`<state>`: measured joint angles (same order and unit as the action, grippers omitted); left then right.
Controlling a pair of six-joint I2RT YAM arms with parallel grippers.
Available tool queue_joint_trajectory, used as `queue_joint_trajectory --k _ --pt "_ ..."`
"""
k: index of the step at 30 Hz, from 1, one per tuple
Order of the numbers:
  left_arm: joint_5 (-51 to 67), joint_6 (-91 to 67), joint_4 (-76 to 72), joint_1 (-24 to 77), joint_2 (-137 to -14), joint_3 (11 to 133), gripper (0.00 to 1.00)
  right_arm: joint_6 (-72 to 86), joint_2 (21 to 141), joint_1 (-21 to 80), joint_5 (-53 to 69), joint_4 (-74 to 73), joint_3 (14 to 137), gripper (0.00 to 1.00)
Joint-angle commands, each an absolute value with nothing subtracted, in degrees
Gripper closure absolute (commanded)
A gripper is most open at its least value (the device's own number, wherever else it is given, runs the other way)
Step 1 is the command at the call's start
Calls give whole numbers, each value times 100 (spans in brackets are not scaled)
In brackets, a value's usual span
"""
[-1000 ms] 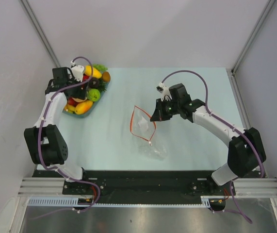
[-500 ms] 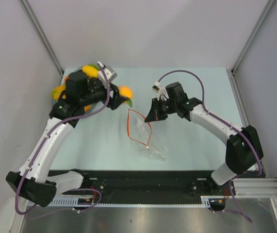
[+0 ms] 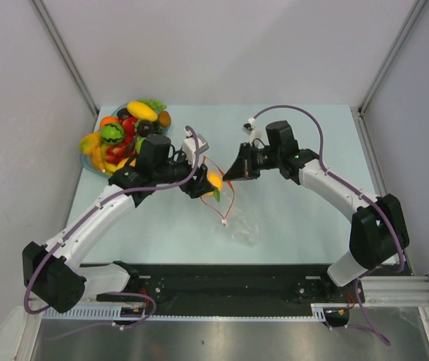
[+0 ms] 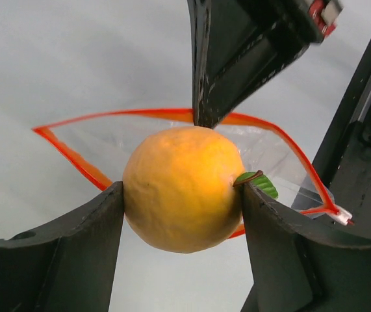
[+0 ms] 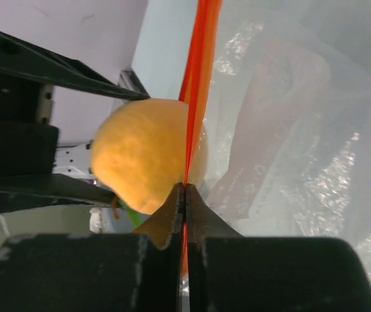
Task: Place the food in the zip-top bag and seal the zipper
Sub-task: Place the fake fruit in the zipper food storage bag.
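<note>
- The left jaws pinch an orange fruit by its two sides. In the left wrist view its green leaf sits at 3 o'clock, and the fruit hangs just before the gaping mouth of the zip-top bag.
- The right jaws are pressed together on the zipper, pinching the strip at the mouth's 12 o'clock edge.
- The bag lies near the middle of the counter.
- The other food is heaped at 10 o'clock.
</note>
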<state>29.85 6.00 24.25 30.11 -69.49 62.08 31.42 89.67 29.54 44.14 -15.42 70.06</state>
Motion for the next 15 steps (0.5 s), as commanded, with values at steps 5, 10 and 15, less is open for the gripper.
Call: queue_joint_trajectory --k 5,10,15 --pt "2382 1115 3101 3331 -7171 6143 45 4297 8622 2848 5589 411 6610 100" --pt "2074 1064 3629 3481 -7322 6653 7 4421 8535 2777 5721 737 6390 100" --pt "2584 739 3507 3086 -6795 6829 0 4368 8420 2593 5748 729 6311 100"
